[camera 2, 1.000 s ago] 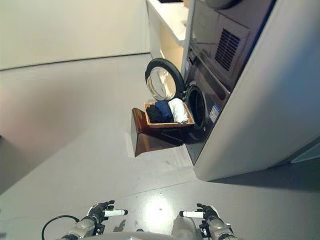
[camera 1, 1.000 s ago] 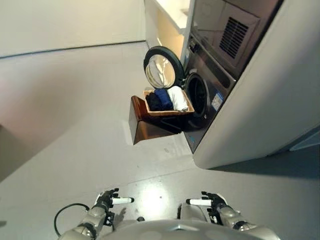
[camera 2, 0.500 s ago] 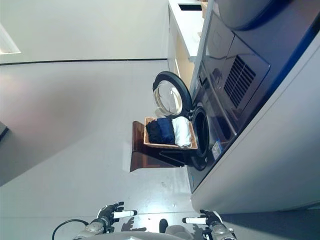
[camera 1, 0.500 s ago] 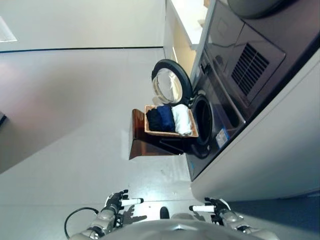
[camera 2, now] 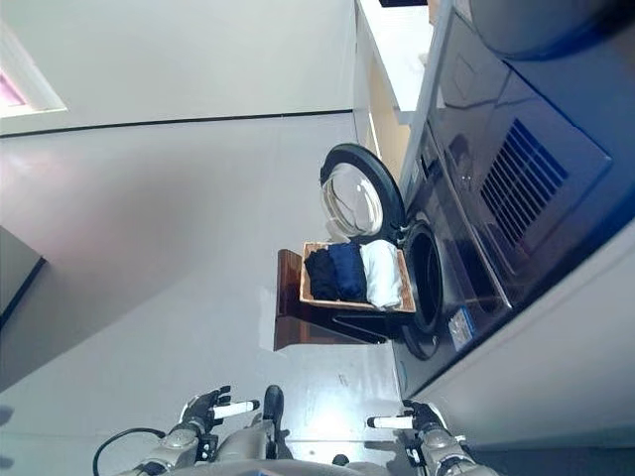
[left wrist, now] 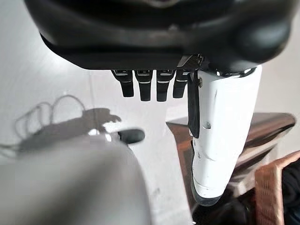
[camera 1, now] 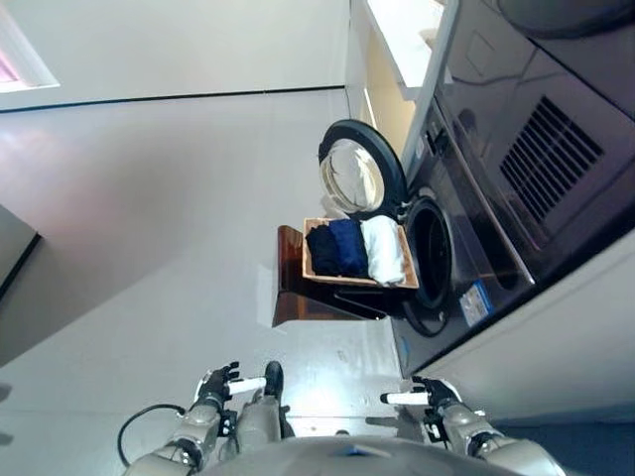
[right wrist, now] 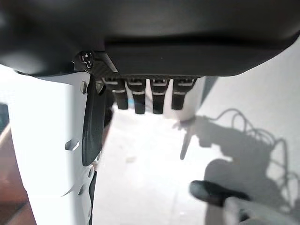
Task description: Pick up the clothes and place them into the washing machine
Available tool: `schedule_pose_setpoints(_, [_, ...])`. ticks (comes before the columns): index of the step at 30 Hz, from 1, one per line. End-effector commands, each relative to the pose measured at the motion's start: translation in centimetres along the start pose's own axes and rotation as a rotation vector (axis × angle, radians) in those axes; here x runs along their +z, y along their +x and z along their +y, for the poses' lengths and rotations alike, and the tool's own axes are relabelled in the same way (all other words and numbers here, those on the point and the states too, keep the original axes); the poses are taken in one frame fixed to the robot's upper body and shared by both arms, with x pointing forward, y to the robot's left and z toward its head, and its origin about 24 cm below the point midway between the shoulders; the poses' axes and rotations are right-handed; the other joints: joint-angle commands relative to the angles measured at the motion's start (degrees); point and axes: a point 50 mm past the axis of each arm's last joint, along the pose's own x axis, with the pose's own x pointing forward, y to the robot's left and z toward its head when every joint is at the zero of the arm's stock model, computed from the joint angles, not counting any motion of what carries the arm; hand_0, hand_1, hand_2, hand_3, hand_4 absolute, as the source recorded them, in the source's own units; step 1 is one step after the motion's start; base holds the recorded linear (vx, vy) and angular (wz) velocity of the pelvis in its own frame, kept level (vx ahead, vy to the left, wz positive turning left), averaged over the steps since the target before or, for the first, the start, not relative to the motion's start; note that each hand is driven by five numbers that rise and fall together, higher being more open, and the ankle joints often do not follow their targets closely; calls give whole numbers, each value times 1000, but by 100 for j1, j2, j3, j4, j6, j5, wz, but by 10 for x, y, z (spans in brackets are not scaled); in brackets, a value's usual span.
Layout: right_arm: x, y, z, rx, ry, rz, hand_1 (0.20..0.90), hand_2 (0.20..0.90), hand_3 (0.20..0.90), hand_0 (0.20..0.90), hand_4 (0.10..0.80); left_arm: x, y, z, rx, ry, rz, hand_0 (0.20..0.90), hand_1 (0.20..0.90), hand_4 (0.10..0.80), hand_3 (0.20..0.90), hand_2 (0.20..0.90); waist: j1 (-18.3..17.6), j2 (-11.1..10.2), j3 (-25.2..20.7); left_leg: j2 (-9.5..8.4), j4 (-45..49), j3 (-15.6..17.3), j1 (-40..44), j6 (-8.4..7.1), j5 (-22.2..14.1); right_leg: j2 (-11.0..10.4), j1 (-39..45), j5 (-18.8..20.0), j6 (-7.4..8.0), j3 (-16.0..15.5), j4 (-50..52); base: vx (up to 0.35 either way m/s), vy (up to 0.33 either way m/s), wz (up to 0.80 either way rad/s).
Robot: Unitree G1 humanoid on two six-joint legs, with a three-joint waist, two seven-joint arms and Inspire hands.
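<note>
A shallow wicker basket (camera 1: 310, 272) rests on a low dark brown box (camera 1: 290, 288) beside the washing machine (camera 1: 466, 248). It holds dark blue clothes (camera 1: 337, 248) and a white cloth (camera 1: 383, 250). The machine's round door (camera 1: 361, 180) stands open and shows the dark drum (camera 1: 433, 253). My left hand (camera 1: 220, 385) and my right hand (camera 1: 433, 398) hang low over the floor, well short of the basket. Both are open and empty, with straight fingers in their wrist views, left (left wrist: 150, 86) and right (right wrist: 140, 98).
A pale counter (camera 1: 407, 40) runs behind the machine. A tall grey cabinet side (camera 1: 556, 347) stands to the right of the machine. Bare grey floor (camera 1: 149, 218) spreads to the left. The box's edge (left wrist: 267, 131) shows in the left wrist view.
The whole picture has shifted, so the camera has moved: the basket and machine now sit further right and lower. Both hands stay low and open.
</note>
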Motion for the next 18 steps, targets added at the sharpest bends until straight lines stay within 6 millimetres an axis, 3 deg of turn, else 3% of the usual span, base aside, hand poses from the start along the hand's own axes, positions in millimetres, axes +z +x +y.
schedule_pose_setpoints(1, [6,1,-10,-43,72,-30,900,900,900,900,800,9,2,16,40,54,-46,900,900,800,900,900,115,-441,-410,-251,474,39,-585,278,325,-434,480,-379,584,-35,545,453,206,-69])
schedule_pose_setpoints(3, [3,1,-13,-44,125,-12,900,900,900,900,800,18,3,21,44,69,-82,900,900,800,900,900,103,-559,-467,-481,772,196,-490,537,-84,-636,107,342,921,22,1770,420,188,-42])
schedule_pose_setpoints(5, [2,1,-16,-47,134,-7,900,900,900,900,800,28,3,22,31,89,-121,900,900,800,900,900,38,-482,-383,-535,806,162,-286,666,-273,-567,-437,1022,1078,-43,2902,233,159,-6])
schedule_pose_setpoints(6, [5,1,-19,-55,132,-17,900,900,900,900,800,35,4,23,33,105,-143,900,900,800,900,900,-20,-366,-283,-487,831,145,-171,727,-343,-412,-771,1324,1151,-159,3449,122,121,-1])
schedule_pose_setpoints(7, [5,1,-19,-55,132,-18,900,900,900,900,800,36,4,23,33,105,-144,900,900,800,900,900,-23,-375,-277,-495,842,145,-176,727,-349,-418,-785,1305,1149,-161,3483,187,207,11])
schedule_pose_setpoints(8, [14,1,-24,-71,130,-46,900,900,900,900,800,44,4,27,39,112,-174,900,900,800,900,900,-130,-149,-106,-416,789,101,106,803,-421,-360,-1316,1212,1079,-565,4020,224,197,14])
schedule_pose_setpoints(9, [17,2,-26,-78,132,-54,900,900,900,900,800,42,4,28,44,114,-166,900,900,800,900,900,-156,-55,-79,-384,722,89,275,819,-470,-479,-1599,1007,955,-859,4064,365,224,6])
schedule_pose_setpoints(10, [19,2,-27,-83,122,-58,900,900,900,900,800,39,4,29,46,117,-155,900,900,800,900,900,-210,-64,-39,-451,616,71,510,805,-538,-682,-1752,596,840,-1268,3713,334,83,5])
schedule_pose_setpoints(12, [24,2,-32,-99,108,-68,900,900,900,900,800,37,4,29,47,112,-150,900,900,800,900,900,-193,-68,-80,-455,510,81,717,729,-659,-882,-1908,334,775,-1864,2690,280,-19,-12])
schedule_pose_setpoints(13, [24,2,-32,-99,107,-68,900,900,900,900,800,37,4,29,47,112,-149,900,900,800,900,900,-224,-59,-48,-447,497,51,769,722,-673,-877,-1837,315,770,-1900,2665,373,-156,-20])
schedule_pose_setpoints(14, [28,2,-35,-110,97,-76,900,900,900,900,800,32,4,27,39,106,-136,900,900,800,900,900,-235,-241,-129,-571,436,33,989,633,-875,-975,-1931,615,832,-2149,1306,281,-131,-9])
schedule_pose_setpoints(16, [29,2,-35,-113,96,-80,900,900,900,900,800,34,4,26,36,104,-140,900,900,800,900,900,-250,-270,-77,-548,475,-5,1098,592,-1016,-967,-1749,756,881,-2102,875,267,-144,-4])
schedule_pose_setpoints(17, [32,2,-35,-112,88,-90,900,900,900,900,800,36,4,25,33,113,-147,900,900,800,900,900,-313,-338,-73,-529,542,-67,1116,567,-1086,-843,-1724,755,869,-1596,848,261,-162,18])
schedule_pose_setpoints(18, [30,2,-33,-108,81,-84,900,900,900,900,800,35,4,26,38,111,-148,900,900,800,900,900,-287,-397,-83,-481,601,-82,1185,522,-1135,-773,-1686,773,850,-1392,936,245,-161,43])
